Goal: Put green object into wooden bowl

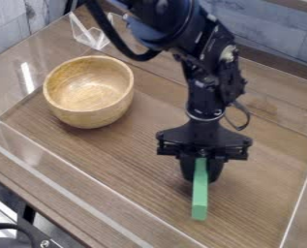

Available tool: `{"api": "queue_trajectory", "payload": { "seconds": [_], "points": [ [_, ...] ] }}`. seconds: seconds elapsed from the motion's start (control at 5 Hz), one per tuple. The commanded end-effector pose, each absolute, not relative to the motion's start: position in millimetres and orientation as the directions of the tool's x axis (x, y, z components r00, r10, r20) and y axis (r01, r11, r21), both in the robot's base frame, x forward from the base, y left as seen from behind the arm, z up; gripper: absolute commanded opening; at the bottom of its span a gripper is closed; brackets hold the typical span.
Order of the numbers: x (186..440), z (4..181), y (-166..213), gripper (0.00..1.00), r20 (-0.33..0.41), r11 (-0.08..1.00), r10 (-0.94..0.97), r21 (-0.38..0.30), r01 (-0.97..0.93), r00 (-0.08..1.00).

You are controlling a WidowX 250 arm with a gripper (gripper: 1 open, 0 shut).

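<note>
- Closed on the far end of a long, thin, bright green matte bar (199,200), with the black, multi-jointed metal gripper (202,155) directly above it.
- Gripping at one end only, leaving most of the bar projecting towards the near edge of the view; probably enough to lift by, though likely to let the free end droop or swing.
- Reaching down from above, probably to get fingers to either side of the narrow width, the easiest part to pinch.
- Located low over the brown wooden table (104,174), well apart from the bowl; cannot tell whether touching the wood along its whole length or slightly raised.
- Standing upright towards the far left of the view, with its mouth upward: a round, light tan wooden bowl (88,89), placed so as to take a drop from above.
- Judged to be at the grasping step, with lift, carry and release outstanding.
- Advisable next: raise straight up, check for slip, then carry across high enough to clear the rounded rim.
- To be watched: catching the trailing end on the rim, or bridging the mouth if released flat, given the bar's length.
</note>
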State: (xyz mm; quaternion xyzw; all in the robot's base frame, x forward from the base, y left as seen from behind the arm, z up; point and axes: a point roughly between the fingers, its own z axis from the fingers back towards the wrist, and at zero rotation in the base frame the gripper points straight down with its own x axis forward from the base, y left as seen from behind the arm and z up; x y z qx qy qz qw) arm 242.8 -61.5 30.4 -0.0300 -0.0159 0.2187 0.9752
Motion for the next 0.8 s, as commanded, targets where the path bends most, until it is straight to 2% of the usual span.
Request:
{"api": "queue_trajectory", "payload": {
  "seconds": [0.0,0.4,0.6],
  "points": [
    [254.3,56.1,-67.1,0.00,0.069,0.908,0.412,-0.113,-0.403,0.908],
    [255.0,98.5,-72.1,0.00,0.066,0.939,0.333,-0.117,-0.324,0.941],
    [256.1,114.2,-60.7,0.00,0.070,0.965,0.242,-0.122,-0.232,0.968]
  ]
}}
